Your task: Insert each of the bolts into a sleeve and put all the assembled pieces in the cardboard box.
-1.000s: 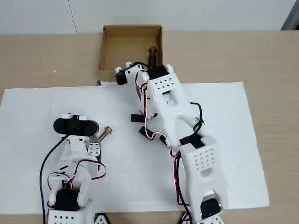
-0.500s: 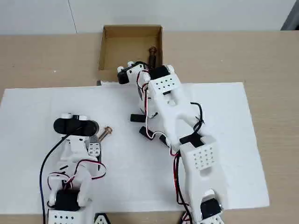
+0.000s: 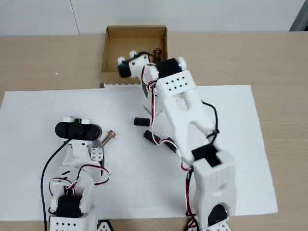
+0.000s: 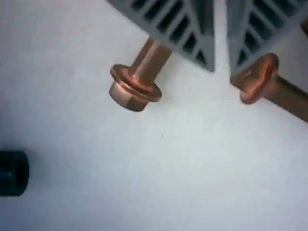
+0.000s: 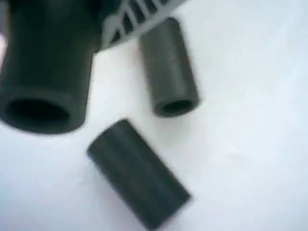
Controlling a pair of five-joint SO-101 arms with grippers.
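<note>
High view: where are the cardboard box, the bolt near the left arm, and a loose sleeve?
cardboard box (image 3: 124, 47), high view, bare floor inside.
bolt (image 3: 109, 135), high view, its head end.
sleeve (image 3: 140, 121), high view, middle of its side.

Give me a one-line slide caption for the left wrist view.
Left gripper over one copper bolt, a second bolt beside it, black sleeve farther off, all on white paper.

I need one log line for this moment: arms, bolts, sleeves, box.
left gripper: nearly closed, above two bolts | right arm: by two loose sleeves | cardboard box: bolt head inside
</note>
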